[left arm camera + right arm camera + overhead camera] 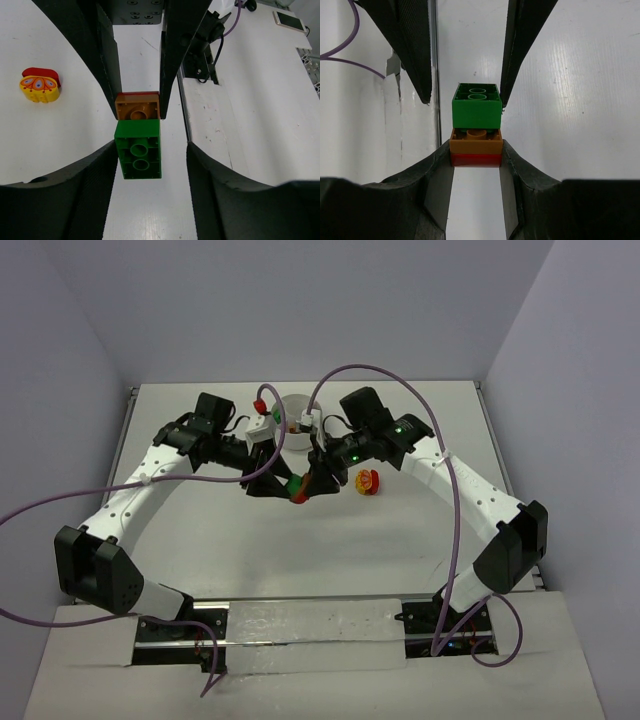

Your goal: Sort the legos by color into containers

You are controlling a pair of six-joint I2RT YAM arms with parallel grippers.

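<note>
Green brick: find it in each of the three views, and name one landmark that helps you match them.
Top external: the green brick sits at about the picture's centre.
Left wrist: centre, just below the middle.
Right wrist: centre, just above the middle.
Landmark: the orange-brown brick joined to it, seen in both wrist views.

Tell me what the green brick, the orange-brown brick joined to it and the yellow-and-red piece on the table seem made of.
The green rectangular brick: apparently moulded hard plastic, with smooth, slightly glossy faces and crisp edges. The orange-brown brick: same plastic look, even colour. The yellow-and-red rounded piece: likely plastic too, with a printed pattern.
</note>
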